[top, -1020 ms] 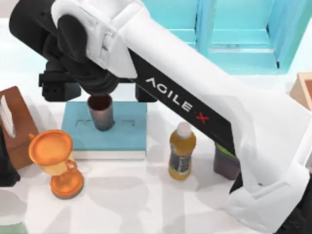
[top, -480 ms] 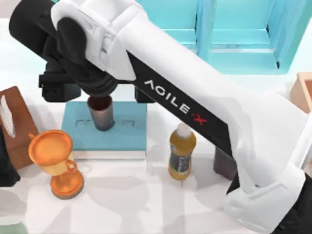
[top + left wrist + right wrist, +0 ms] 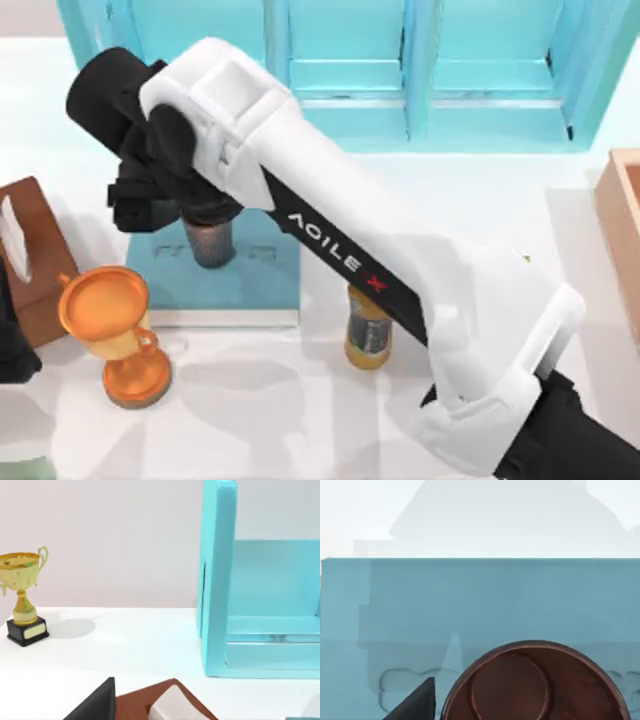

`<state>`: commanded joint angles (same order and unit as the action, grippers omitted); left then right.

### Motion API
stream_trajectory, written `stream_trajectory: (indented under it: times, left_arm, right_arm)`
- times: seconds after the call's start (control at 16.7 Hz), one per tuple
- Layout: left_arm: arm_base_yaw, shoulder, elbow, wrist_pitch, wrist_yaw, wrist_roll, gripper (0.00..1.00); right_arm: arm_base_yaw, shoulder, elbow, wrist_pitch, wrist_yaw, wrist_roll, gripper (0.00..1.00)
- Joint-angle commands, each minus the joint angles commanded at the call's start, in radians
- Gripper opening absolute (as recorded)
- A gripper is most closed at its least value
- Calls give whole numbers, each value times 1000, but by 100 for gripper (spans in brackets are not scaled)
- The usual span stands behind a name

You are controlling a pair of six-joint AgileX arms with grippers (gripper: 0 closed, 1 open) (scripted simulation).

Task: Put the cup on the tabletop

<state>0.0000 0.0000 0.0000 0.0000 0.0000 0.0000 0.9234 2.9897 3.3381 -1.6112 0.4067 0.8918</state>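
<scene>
**Right arm's tool lowered over the cup on the teal book**

Top view: the right arm reaches diagonally from the lower right across the counter (image 3: 470, 200) to the left half, where its tool (image 3: 207, 215) sits directly above the cup (image 3: 210, 243). The cup, a dark reddish-brown tumbler, stands upright on the flat teal book (image 3: 265, 272); its upper part is covered by the black wrist housing, so whether the fingers are spread wide or closed on the cup cannot be told. The book lies flat on the white counter, in front of the turquoise shelf cabinet (image 3: 350, 70). Just beside the book's near left corner stands an orange goblet (image 3: 108, 325) with handles. A brown tissue box (image 3: 30, 255) lies at the left edge. An orange-juice bottle (image 3: 368, 340) stands to the right of the book, partly hidden under the arm. A wooden box (image 3: 622, 215) meets the right edge.

Right wrist view: the camera looks straight down into the cup (image 3: 532, 685), showing its round rim and dark inner floor, with the book's (image 3: 470, 595) teal cover around it and white counter beyond. One dark fingertip (image 3: 417, 702) shows beside the rim.

Left wrist view: the left arm's camera faces the cabinet's (image 3: 217, 580) side panel, a gold trophy (image 3: 22, 597) on a black base farther off, and the tissue box (image 3: 165, 705) close by.
</scene>
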Motion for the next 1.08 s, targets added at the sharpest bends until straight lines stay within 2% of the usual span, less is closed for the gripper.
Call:
stream_trajectory:
  times: [0.36, 1.08]
  left_arm:
    - [0, 0, 0, 0, 0, 0, 100]
    - [0, 0, 0, 0, 0, 0, 100]
  right_arm:
    - [-11, 47, 47, 2, -3, -12, 100]
    - [-11, 47, 47, 2, -3, -12, 10]
